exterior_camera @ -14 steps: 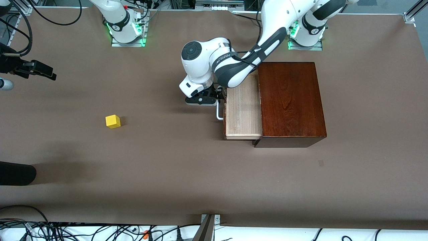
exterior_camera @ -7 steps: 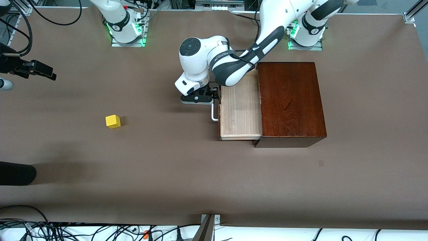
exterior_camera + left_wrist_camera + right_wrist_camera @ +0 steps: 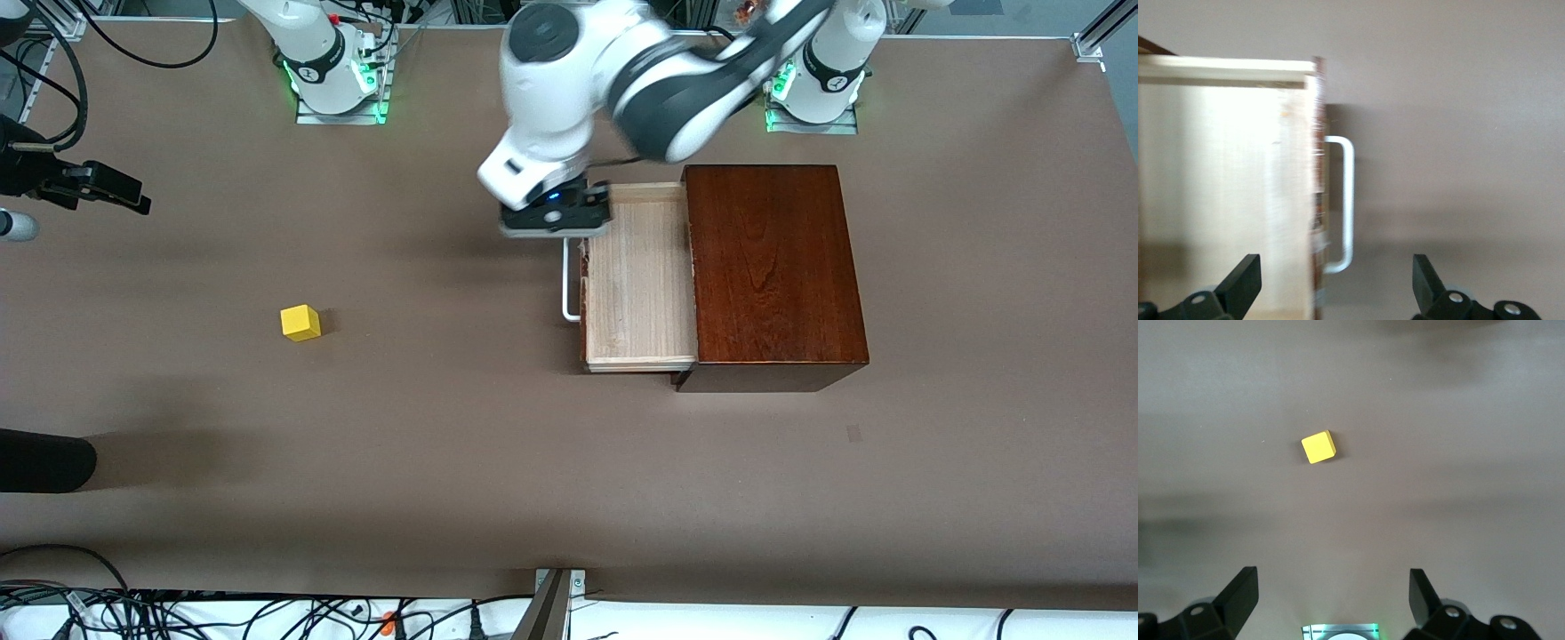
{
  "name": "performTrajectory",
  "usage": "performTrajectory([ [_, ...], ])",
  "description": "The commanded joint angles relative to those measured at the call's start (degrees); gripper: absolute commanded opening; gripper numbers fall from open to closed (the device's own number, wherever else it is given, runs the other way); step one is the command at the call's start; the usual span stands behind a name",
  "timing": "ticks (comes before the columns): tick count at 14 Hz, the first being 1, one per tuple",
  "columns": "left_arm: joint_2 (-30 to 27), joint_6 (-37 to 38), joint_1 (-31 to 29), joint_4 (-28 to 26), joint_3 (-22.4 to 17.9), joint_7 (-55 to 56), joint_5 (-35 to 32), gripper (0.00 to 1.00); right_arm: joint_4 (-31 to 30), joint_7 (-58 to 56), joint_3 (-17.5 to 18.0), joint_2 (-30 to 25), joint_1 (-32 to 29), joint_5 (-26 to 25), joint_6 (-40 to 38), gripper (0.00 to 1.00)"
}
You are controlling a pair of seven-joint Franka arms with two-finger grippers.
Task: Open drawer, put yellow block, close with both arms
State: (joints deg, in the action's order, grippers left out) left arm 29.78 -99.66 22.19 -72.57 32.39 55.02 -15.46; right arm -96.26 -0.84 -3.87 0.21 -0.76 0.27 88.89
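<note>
The drawer (image 3: 640,284) stands pulled out of the dark mahogany box (image 3: 773,267), its pale-wood tray empty and its white loop handle (image 3: 566,280) free. My left gripper (image 3: 556,229) hangs open and empty in the air over the drawer's front, by the handle's end nearest the robots. In the left wrist view the gripper (image 3: 1337,273) straddles the drawer front and the handle (image 3: 1346,200) from above. The yellow block (image 3: 300,322) lies on the table toward the right arm's end. My right gripper (image 3: 1331,587) waits open and empty high above the table, with the block (image 3: 1319,447) below it.
The brown table (image 3: 498,462) lies bare between the block and the drawer. A black device (image 3: 84,182) juts in at the edge toward the right arm's end. A dark rounded shape (image 3: 44,460) lies nearer the camera at that edge. Cables (image 3: 178,613) run along the near edge.
The drawer slid a little farther out. Then my left gripper rose over the drawer's front. The block and right arm have not moved.
</note>
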Motion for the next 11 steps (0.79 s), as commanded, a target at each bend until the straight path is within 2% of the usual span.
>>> performTrajectory([
  [1,-13.0,3.4,-12.2,-9.3,1.7,-10.2,8.4,1.00,2.3,-0.7,0.4,3.7,-0.6,0.3,0.1,1.00],
  [3,-16.1,7.2,-18.2,-9.3,1.7,-15.4,11.5,1.00,2.2,-1.6,0.5,6.6,-0.4,0.2,0.1,1.00],
  [5,-17.7,8.9,-22.5,-9.3,1.7,-17.2,11.7,1.00,1.4,-7.4,1.2,9.8,-0.2,0.3,2.1,1.00],
  [7,-18.9,11.2,-25.7,-9.3,0.5,-23.2,12.0,1.00,-2.4,-9.5,1.2,12.0,0.7,0.3,10.2,1.00],
  [8,-19.7,12.7,-25.5,-9.2,-3.3,-27.5,13.2,1.00,-5.2,-10.5,1.2,12.1,1.1,0.3,15.1,1.00],
  [11,-23.1,16.0,-21.8,-9.4,-18.6,-41.4,19.5,1.00,-14.1,-12.5,1.4,13.1,1.7,0.3,28.5,1.00],
])
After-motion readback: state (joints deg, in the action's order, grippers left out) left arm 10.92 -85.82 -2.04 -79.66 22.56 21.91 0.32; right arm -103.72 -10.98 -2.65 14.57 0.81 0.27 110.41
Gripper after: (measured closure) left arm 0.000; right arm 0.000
